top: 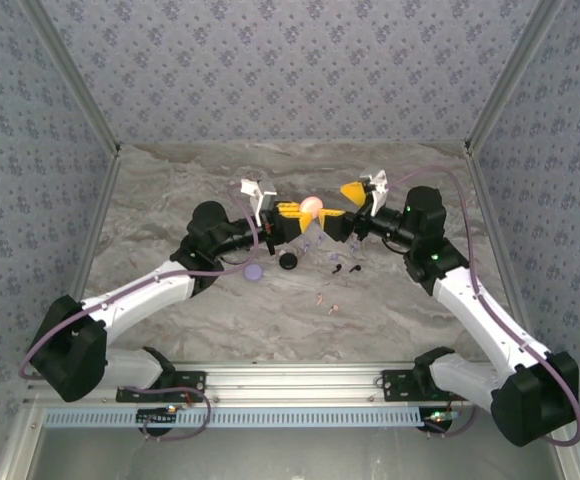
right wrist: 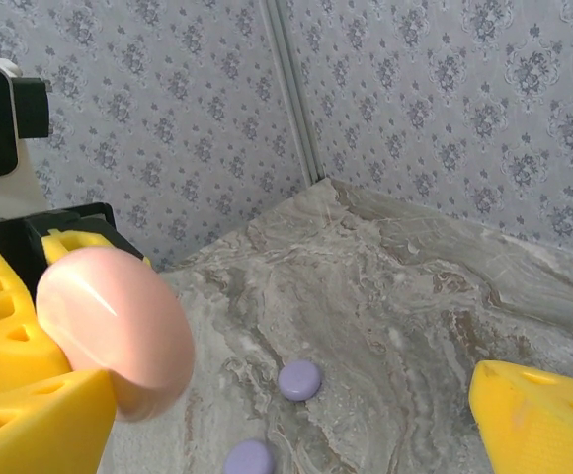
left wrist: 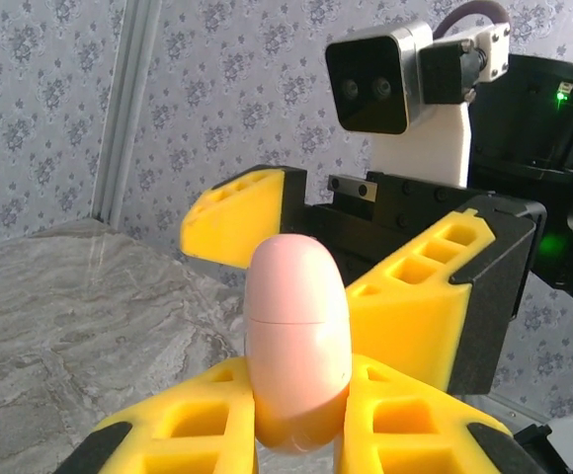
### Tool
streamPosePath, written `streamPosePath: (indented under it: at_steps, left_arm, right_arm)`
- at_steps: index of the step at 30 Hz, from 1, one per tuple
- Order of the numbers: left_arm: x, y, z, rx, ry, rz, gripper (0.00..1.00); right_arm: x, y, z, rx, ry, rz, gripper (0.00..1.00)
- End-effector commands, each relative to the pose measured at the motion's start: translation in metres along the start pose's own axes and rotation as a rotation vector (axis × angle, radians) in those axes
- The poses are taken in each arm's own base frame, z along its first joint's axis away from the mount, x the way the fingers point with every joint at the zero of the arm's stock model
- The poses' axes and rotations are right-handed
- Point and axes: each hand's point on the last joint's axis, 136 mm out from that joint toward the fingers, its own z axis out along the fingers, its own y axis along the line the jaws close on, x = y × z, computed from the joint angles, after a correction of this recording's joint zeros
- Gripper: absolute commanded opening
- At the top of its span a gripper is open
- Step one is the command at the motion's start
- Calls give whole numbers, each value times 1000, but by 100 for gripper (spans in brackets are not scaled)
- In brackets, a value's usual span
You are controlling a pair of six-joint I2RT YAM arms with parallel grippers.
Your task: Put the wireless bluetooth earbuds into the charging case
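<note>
Left pincer [left wrist: 296,434] clenched on pink case [left wrist: 296,326], lid apparently shut; right pincer [top: 341,203] released, facing it. Earbuds [top: 345,267] lie loose on tabletop [top: 170,200]; insertion not yet begun

This is a purpose-built robot test cell in a lab, not a home. Upright walls [top: 290,60] papered in a grey floral print box in a marble-patterned tabletop [top: 220,320], and bare aluminium posts [top: 75,80] join them at the corners. An aluminium rail [top: 290,378] along the near edge carries the bolted left arm [top: 140,300] and right arm [top: 490,320], with purple cables [top: 42,335] trailing.
</note>
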Motion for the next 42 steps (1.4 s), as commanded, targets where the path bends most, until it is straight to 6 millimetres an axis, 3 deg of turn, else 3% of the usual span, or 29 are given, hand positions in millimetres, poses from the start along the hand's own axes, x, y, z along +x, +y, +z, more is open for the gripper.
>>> streamPosePath:
  at_steps: [1, 10, 27, 34, 38, 42]
  left_arm:
    - [-24, -21, -1, 68, -54, 82, 0]
    - [-21, -27, 3, 88, -32, 106, 0]
    - [-19, -21, 7, 67, -24, 114, 0]
    - [-17, -10, 3, -10, -28, 126, 0]
    - [-19, -7, -8, -65, -51, 174, 0]
    - [-30, -13, -21, -83, -108, 240, 0]
  right_arm:
    - [-25, -1, 0, 11, -58, -18, 94]
    - [-32, -15, 9, 32, -54, 1, 93]
    - [-43, -25, 13, 23, -49, 15, 93]
    - [-49, -13, -12, 41, -49, 7, 94]
    - [-36, -11, -35, 132, 24, 39, 94]
    - [6, -22, -55, 277, 166, 175, 92]
